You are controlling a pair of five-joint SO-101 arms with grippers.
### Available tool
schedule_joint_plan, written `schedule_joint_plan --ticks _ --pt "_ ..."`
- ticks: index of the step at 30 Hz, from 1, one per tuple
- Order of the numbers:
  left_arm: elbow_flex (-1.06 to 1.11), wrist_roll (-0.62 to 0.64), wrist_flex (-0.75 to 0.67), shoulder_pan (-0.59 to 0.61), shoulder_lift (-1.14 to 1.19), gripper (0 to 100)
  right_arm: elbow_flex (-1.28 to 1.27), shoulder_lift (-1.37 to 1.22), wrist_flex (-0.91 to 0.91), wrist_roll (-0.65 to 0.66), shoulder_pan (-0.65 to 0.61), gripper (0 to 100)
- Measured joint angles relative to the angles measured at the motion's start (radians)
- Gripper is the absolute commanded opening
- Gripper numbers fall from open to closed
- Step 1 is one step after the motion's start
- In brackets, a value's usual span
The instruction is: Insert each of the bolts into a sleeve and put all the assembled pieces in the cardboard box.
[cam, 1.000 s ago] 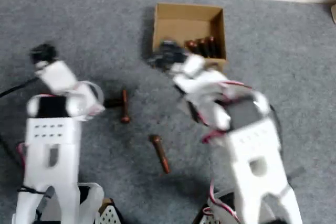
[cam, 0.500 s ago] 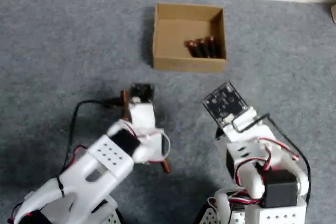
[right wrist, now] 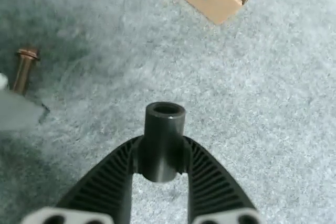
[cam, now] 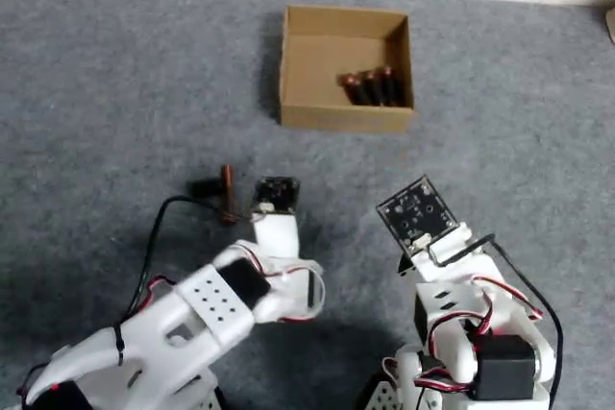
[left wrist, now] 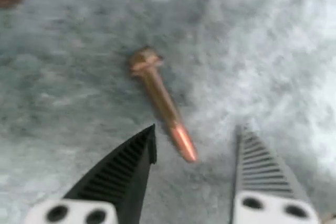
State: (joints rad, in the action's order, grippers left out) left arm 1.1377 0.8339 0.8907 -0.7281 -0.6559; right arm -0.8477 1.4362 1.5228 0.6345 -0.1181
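Well, the right gripper's (right wrist: 163, 153) fingers are pinching a black sleeve (right wrist: 165, 124), its open end showing, over the grey carpet (right wrist: 273, 103). The left gripper (left wrist: 197, 136) has its fingers spread wide. A copper bolt (left wrist: 157, 95) lies flat on the carpet with its tip between them, clear of both. Farther off, a second bolt (cam: 228, 194) lies beside a dark sleeve (cam: 203, 186). Beyond, the cardboard box (cam: 341, 120) holds a few assembled pieces (cam: 370, 86) against one side wall.
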Motion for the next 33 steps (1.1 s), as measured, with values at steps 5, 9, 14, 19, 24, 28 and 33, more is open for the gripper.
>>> schedule_joint_plan --ticks 5,9,14,19,24,28,33 --pt "0.023 0.002 -0.044 -0.015 0.000 27 -0.003 0.003 0.000 0.000 0.002 0.5" --pt "0.107 0.003 -0.124 0.060 0.000 27 -0.003 0.003 0.020 0.000 0.002 0.5" --pt "0.155 0.003 -0.170 0.175 0.000 27 -0.003 0.003 0.029 0.000 0.002 0.5" --pt "0.193 0.003 -0.187 0.192 0.000 27 -0.003 0.003 0.029 0.000 0.002 0.5" --pt "0.226 0.003 -0.235 0.192 -0.008 27 -0.005 0.003 0.031 0.000 0.002 0.5" --pt "0.232 0.003 -0.238 0.192 -0.014 27 -0.046 0.003 0.031 0.000 0.002 0.5" --pt "0.233 -0.014 -0.239 0.190 -0.014 0 -0.063 0.005 0.031 0.000 0.002 0.5"
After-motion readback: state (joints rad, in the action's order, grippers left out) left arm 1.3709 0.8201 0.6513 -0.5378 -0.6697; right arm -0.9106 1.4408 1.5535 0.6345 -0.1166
